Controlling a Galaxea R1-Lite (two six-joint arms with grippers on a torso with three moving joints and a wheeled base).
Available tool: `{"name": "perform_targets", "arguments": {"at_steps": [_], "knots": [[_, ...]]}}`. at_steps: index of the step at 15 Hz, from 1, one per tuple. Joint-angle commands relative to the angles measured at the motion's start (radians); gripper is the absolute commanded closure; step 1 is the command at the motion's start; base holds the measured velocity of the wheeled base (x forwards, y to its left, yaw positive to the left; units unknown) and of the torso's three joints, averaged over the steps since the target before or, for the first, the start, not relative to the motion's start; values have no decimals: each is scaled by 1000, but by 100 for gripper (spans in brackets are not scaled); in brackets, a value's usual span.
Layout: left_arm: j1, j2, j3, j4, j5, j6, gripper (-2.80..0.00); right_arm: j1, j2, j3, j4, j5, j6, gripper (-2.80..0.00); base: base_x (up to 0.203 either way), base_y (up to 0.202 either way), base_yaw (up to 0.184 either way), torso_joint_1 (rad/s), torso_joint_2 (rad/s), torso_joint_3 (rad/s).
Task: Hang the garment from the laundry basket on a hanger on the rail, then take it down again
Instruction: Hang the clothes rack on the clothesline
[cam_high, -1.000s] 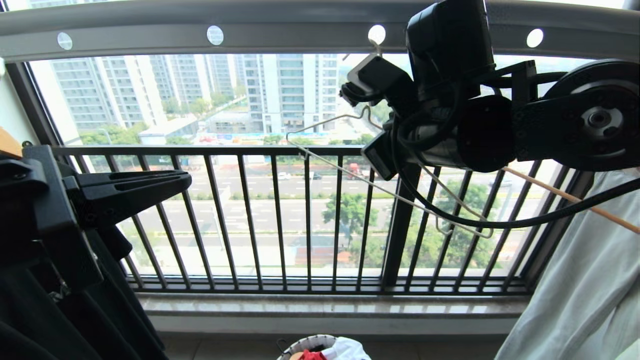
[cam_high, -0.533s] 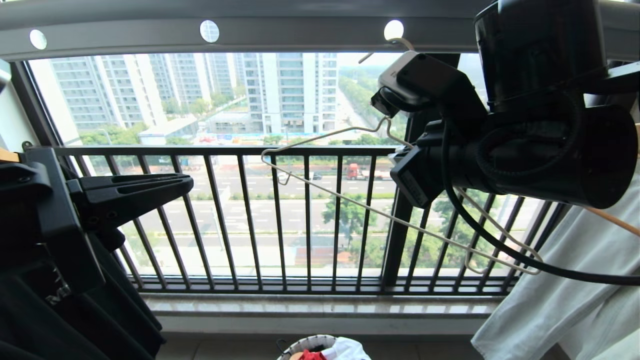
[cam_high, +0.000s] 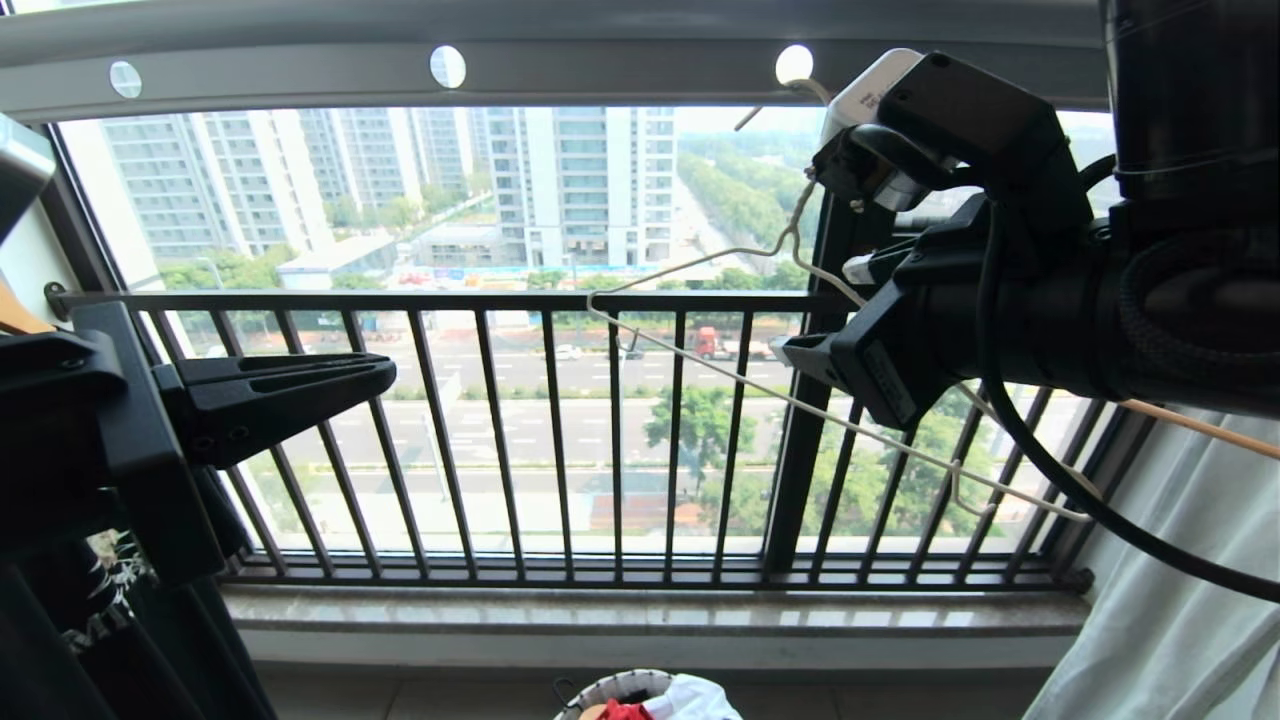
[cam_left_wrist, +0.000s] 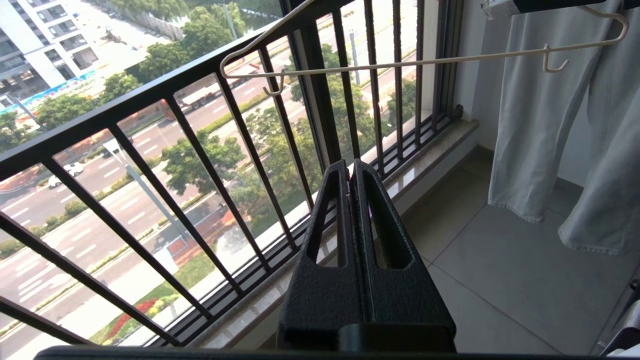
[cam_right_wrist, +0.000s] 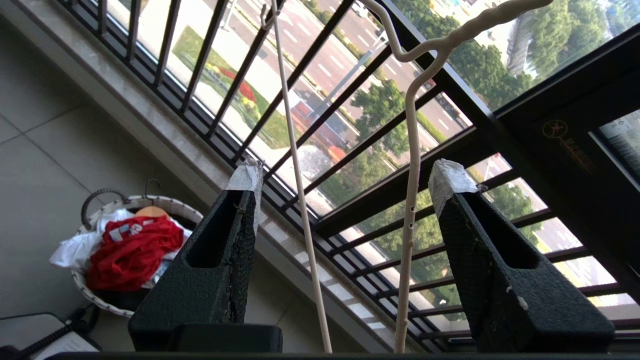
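R hand (cam_right_wrist: 345, 185) up by the rail (cam_high: 620, 60), fingers spread wide w/ hanger (cam_right_wrist: 412, 210) wires between them, not gripped. Hanger hooked in a rail hole. Garment (cam_right_wrist: 131, 250) well below, in laundry basket (cam_right_wrist: 170, 204). L hand (cam_left_wrist: 350, 172) pressed closed, empty.

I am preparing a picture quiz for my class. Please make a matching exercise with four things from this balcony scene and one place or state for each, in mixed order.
Things:
1. hanger
2. red T-shirt
3. left gripper
4. right gripper

Places or states:
A. fingers pressed together
B. lying in the laundry basket on the floor
C. fingers apart, on either side of the wire
D. hooked into a hole of the rail

Pairs: 1-D, 2-B, 3-A, 4-C
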Motion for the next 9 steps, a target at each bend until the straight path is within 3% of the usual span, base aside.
{"name": "perform_targets", "arguments": {"at_steps": [1, 6, 7, 9], "knots": [[-1, 19, 0, -1, -2, 1, 0, 29, -167, 74, 3, 32, 59, -280, 0, 0, 0, 0, 0, 0], [-30, 67, 44, -9, 0, 8, 0, 28, -495, 227, 8, 86, 201, -280, 0, 0, 0, 0, 0, 0], [-31, 33, 53, -5, 2, 7, 0, 2, -563, 271, 8, 101, 205, 0, 0, 0, 0, 0, 0, 0], [-32, -38, 93, -2, 2, 7, 0, -79, -681, 354, 9, 125, 211, 0, 0, 0, 0, 0, 0, 0]]}}
